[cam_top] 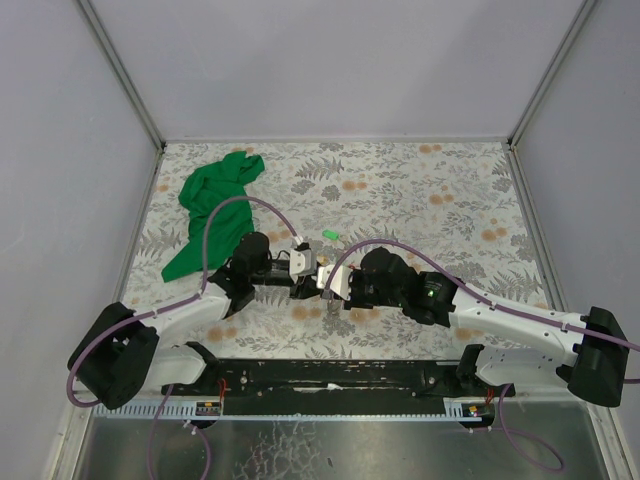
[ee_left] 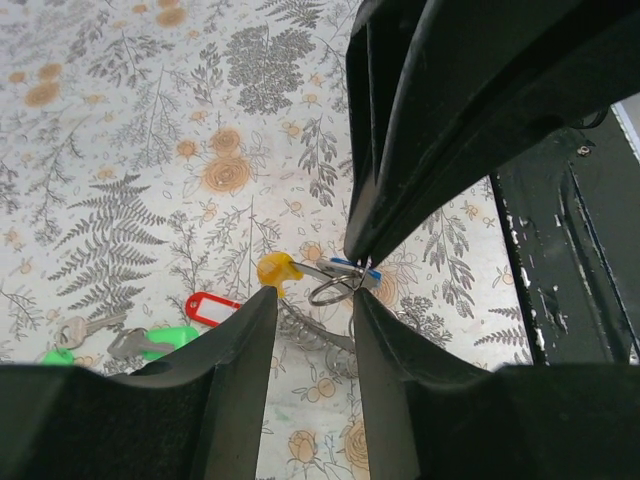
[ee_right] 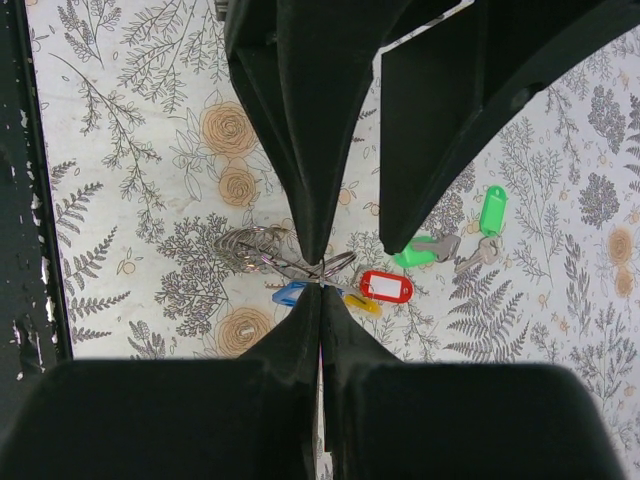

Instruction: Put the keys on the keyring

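The keyring (ee_left: 333, 291) is a thin silver wire ring low over the floral table, with a coil of more rings (ee_left: 308, 330) beside it. My right gripper (ee_right: 320, 288) is shut on the keyring's wire (ee_right: 338, 265); its tip also shows in the left wrist view (ee_left: 357, 258). My left gripper (ee_left: 314, 295) is open, one finger on each side of the ring, holding nothing. Keys with a yellow tag (ee_left: 277, 268) and a blue tag (ee_left: 350, 268) lie at the ring. A red tag (ee_right: 386, 286) and green-tagged keys (ee_right: 417, 254) lie close by. Both grippers meet at mid table (cam_top: 318, 275).
A large green cloth (cam_top: 215, 208) lies at the back left of the table. One green tag (cam_top: 329, 236) lies just beyond the grippers. A second green-tagged key (ee_right: 492, 211) lies close by it. The black rail (cam_top: 330, 375) runs along the near edge.
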Controlling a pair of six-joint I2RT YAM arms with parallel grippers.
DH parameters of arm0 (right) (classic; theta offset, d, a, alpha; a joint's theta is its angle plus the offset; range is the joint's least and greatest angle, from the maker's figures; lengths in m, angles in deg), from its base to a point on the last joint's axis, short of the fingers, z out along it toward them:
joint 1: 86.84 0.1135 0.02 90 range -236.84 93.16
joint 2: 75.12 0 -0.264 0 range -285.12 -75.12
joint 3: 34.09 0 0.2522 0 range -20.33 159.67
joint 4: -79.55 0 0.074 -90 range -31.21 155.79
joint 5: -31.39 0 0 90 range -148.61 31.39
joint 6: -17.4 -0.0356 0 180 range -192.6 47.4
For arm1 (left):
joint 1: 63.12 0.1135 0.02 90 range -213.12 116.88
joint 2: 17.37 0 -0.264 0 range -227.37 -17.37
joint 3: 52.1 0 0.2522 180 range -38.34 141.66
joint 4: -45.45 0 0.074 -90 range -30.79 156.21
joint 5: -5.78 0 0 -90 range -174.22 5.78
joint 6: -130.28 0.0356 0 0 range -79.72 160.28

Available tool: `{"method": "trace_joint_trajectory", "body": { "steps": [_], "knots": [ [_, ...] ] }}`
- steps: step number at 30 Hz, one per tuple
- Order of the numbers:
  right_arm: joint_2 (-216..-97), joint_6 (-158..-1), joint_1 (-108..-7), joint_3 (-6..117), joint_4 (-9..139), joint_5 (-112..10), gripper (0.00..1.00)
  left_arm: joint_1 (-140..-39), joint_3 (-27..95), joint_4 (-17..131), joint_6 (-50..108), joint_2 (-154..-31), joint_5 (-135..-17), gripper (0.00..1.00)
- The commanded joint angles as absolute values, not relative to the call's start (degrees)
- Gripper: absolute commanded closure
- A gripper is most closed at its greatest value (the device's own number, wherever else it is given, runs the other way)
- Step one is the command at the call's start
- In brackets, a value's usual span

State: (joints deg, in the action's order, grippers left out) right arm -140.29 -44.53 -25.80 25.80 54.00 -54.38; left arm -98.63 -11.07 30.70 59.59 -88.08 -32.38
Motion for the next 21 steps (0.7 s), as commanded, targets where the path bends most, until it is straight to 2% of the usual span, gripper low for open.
{"method": "trace_joint_trajectory", "body": {
  "steps": [1, 14, 21],
  "knots": [
    [-140.3, -44.2, -25.3, 29.4, 54.7, -52.3, 1.00, -98.2, -9.1, 30.7, 62.0, -87.2, -32.6, 0.63],
    [-140.6, -44.1, -25.3, 29.6, 54.6, -52.3, 1.00, -98.2, -6.8, 33.5, 63.6, -90.6, -26.6, 0.65],
    [-140.3, -44.1, -25.3, 29.3, 54.6, -53.3, 1.00, -98.2, -5.5, 37.0, 64.3, -91.8, -25.6, 0.72]
  ]
}}
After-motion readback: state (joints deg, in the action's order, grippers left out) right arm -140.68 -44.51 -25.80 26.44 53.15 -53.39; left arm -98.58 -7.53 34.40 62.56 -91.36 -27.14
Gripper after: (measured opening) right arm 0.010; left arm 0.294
